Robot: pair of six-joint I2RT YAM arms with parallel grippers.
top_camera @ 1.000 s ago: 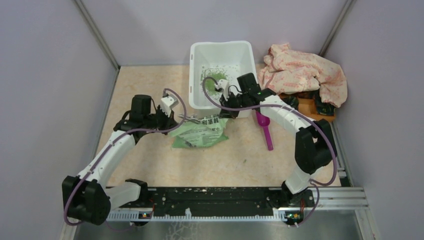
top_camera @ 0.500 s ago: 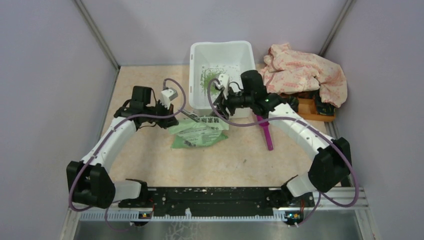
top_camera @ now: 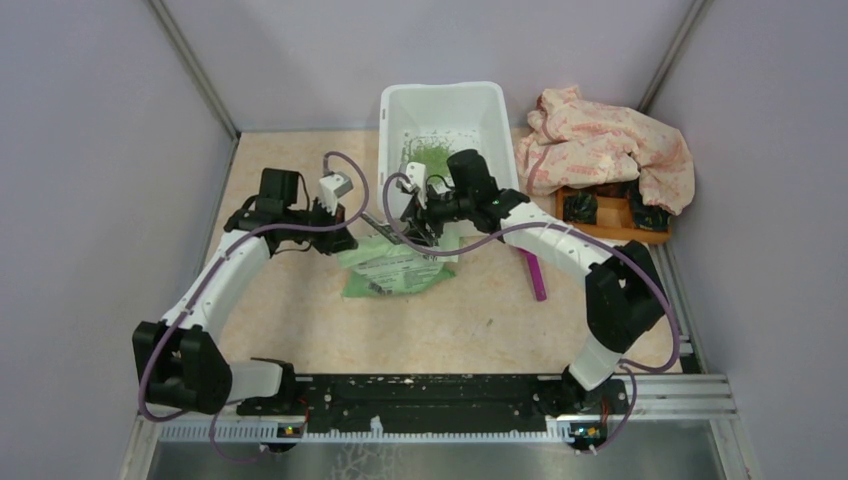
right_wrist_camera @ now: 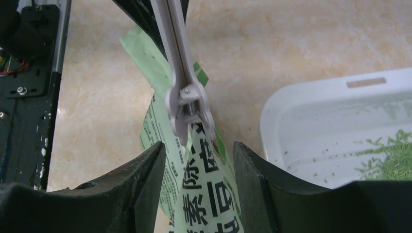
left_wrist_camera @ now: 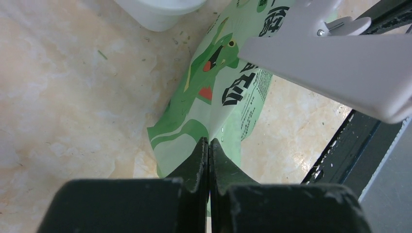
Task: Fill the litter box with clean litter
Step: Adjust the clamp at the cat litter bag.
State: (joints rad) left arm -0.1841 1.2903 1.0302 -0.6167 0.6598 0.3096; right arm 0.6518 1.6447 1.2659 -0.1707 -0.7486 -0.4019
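The left fingers (left_wrist_camera: 198, 165) are pressed together on a thin edge of the green-and-white litter bag (left_wrist_camera: 221, 87), which is pinched at its left end. The right fingers (right_wrist_camera: 145, 189) are set part-way apart astride the bag's printed upper end, one on each side; whether the film is touched cannot be told. A white clip-like bar (right_wrist_camera: 180, 58) is seen at the bag's top just beyond them. The bag's body is rested on the desk (top_camera: 290, 300), just beside the near left corner of the litter box (top_camera: 440, 103) and not raised over it.

The litter box is placed at the far middle of the desk. A loose mound of clean litter (top_camera: 432, 157) is seen in it, with granules scattered around, and much of the white floor is bare. The filling is judged begun but far from finished: the bag is yet to be lifted and tipped over the rim, and more granules poured. A magenta scoop (top_camera: 535, 277) is seen on the desk to the right of the bag, held by neither arm.
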